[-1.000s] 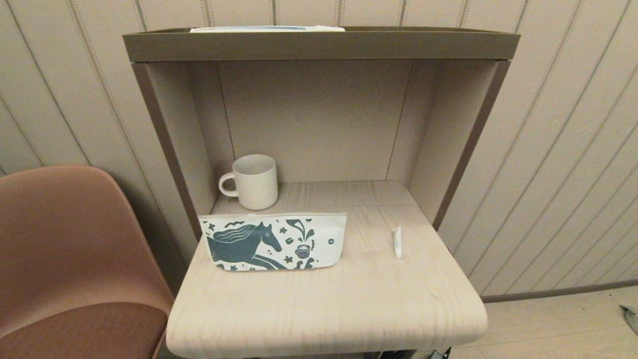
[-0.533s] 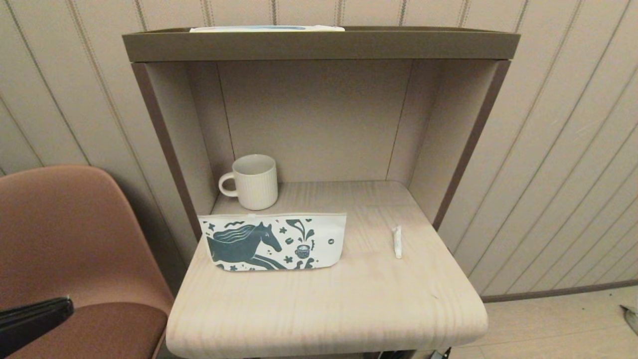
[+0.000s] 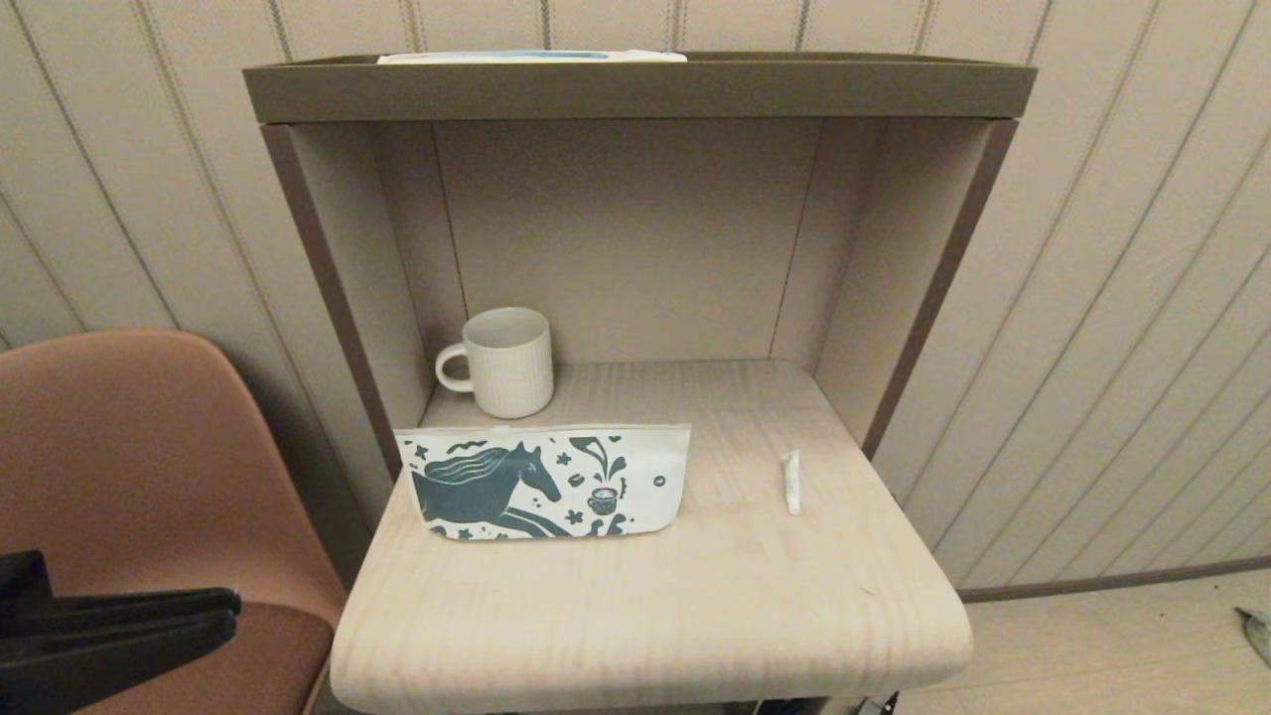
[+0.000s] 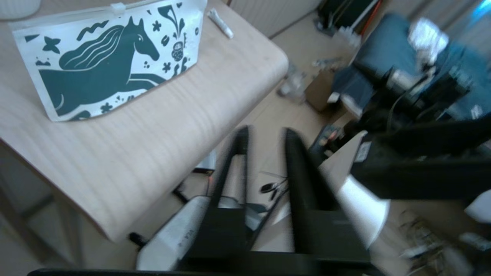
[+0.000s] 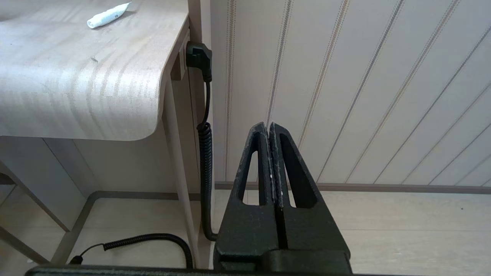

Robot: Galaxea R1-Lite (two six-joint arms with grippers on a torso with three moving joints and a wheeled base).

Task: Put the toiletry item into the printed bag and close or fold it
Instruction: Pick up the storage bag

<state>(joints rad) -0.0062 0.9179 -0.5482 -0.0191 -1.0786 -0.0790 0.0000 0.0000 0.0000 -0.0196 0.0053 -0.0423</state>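
The printed bag (image 3: 541,482) stands flat-faced on the wooden table (image 3: 645,606), left of centre, its teal horse facing me; the left wrist view shows the bag (image 4: 107,61) too. The toiletry item (image 3: 791,482), a slim white tube, lies on the table to the bag's right, apart from it, and also shows as the tube (image 4: 219,23) and the tube (image 5: 107,15). My left gripper (image 3: 233,611) hovers open and empty off the table's front-left edge, over the chair, its opening (image 4: 264,134) pointing past the table's front edge. My right gripper (image 5: 268,126) is shut and empty, low beside the table's right side.
A ribbed white mug (image 3: 508,362) stands behind the bag in the alcove's back left corner. A brown shelf top (image 3: 635,89) and side walls box in the rear of the table. A brown chair (image 3: 149,467) sits left. A coiled black cable (image 5: 205,153) hangs by the table's right leg.
My left gripper has come into the head view from the lower left and moved right towards the table. The bag, tube and mug have not moved.
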